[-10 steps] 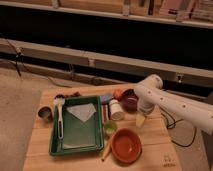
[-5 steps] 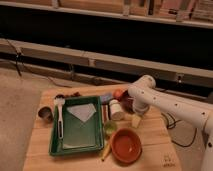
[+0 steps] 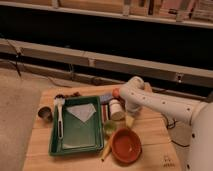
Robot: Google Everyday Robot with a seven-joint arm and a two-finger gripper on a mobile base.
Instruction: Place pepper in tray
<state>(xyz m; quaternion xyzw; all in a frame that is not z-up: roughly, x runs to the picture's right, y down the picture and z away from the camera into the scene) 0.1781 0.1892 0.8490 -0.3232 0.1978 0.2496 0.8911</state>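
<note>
While the gripper [image 3: 129,119] hangs mid-worktop, grip state unreadable, the probable pepper [image 3: 116,92] sits just behind it toward the back edge; the green tray [image 3: 75,139] lies toward the left edge.

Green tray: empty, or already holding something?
Not empty. A white sheet lies inside the green tray, with a white-headed utensil along its left edge. The gripper is right of the tray, beside the orange bowl.

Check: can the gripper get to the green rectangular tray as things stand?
Probably yes. The gripper hangs beside the green rectangular tray. Only a white round jar, a small green cup and a red-and-white striped item stand between, likely low enough to pass over.
</note>
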